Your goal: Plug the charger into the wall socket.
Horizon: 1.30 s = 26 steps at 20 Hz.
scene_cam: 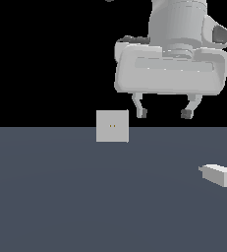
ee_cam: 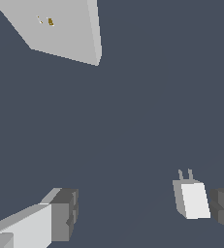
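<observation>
**Charger lying loose, gripper waiting empty above**

The charger (scene_cam: pixel 220 174) is lying flat on the dark floor (scene_cam: pixel 61 197), well apart from the wall socket (scene_cam: pixel 112 126) and off toward the exterior view's right of it; nothing is touching it; in the wrist view its two small prongs (ee_cam: pixel 185 174) are showing at one end, and the block is sitting just beside one fingertip rather than midway between the pair. The gripper (scene_cam: pixel 163 113) is hanging above the floor, higher than the socket and between it and the charger; its fingers (scene_cam: pixel 141 112) are spread wide and are holding nothing.

What I am worrying about: if the hand is lowered as it stands, one finger may be landing on the block and knocking it away, since the charger looks off-centre in the gap; a skewed grasp would likely be tilting the prongs, so they would be missing the socket's two tiny holes (ee_cam: pixel 45 21) and pushing against the plate.

No containers are showing here; the only receptacle is the socket, and its holes are standing empty.
</observation>
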Each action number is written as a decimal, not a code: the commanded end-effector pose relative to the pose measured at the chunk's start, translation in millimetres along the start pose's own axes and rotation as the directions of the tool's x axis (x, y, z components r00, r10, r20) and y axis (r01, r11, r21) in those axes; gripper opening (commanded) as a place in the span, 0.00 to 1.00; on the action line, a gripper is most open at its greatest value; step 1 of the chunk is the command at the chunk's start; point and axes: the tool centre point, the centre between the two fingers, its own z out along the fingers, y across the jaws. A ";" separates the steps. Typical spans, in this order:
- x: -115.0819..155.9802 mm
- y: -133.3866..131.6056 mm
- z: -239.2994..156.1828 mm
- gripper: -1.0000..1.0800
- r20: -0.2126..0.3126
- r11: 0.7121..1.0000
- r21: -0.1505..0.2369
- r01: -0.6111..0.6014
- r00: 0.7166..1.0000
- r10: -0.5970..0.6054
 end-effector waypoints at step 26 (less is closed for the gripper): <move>-43.1 86.9 53.5 0.96 -0.121 0.998 0.013 0.069 0.990 -0.067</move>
